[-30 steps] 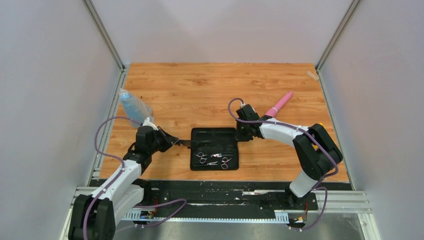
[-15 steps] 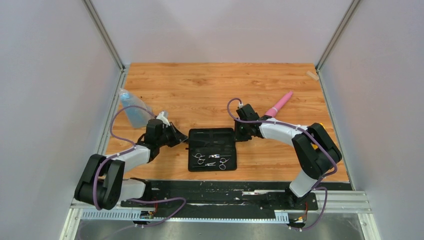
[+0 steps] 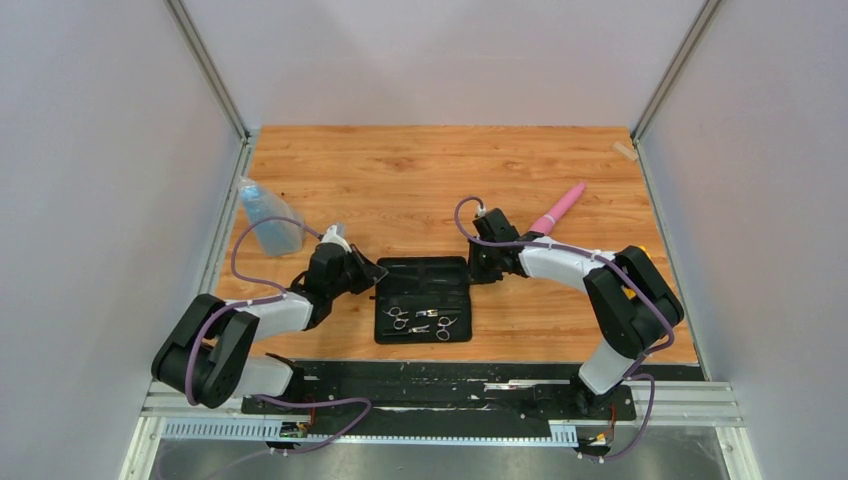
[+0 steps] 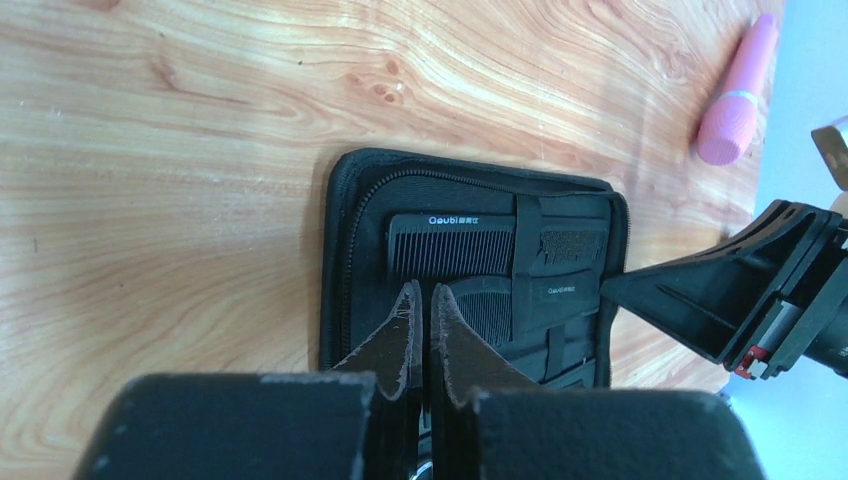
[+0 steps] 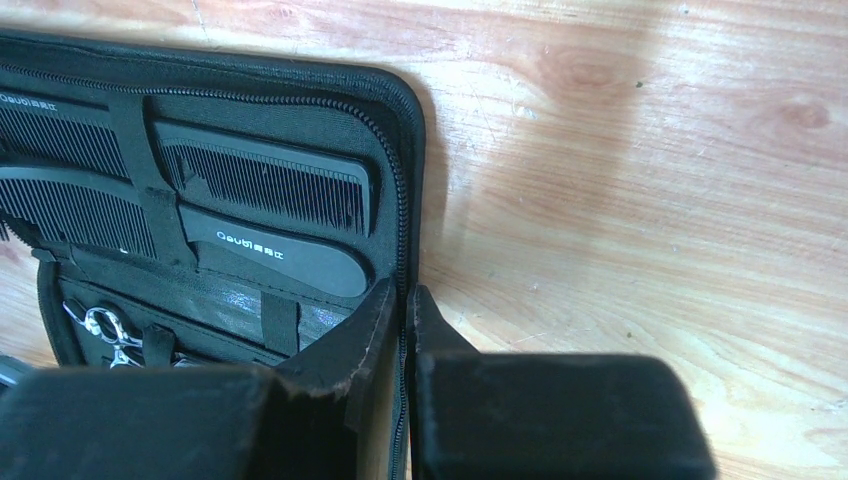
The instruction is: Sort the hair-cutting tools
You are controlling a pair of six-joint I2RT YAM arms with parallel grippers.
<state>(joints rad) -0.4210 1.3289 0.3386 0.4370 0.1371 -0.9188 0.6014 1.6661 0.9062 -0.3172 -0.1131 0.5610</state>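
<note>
Two combs (image 4: 450, 245) and two scissors (image 3: 420, 320) sit in zip case (image 3: 470, 300) on surface (image 3: 400, 180); L hand (image 4: 425, 290) together, empty; R hand (image 5: 403, 295) pinches case rim, so any pull may drag case, shedding tools.

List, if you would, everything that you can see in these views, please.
table: 1, light wood, under everything
case: 1, black, lying open at the table's centre
combs: 2, black, strapped in the case's far half
scissors: 2, silver, in the case's near half
tapered tool: 1, pink, on the table beyond the case, to the right
bottle: 1, translucent blue, near the table's left edge
left fingers: 1 pair, black, shut, at the case's left side
right fingers: 1 pair, black, shut, at the case's right edge
</note>
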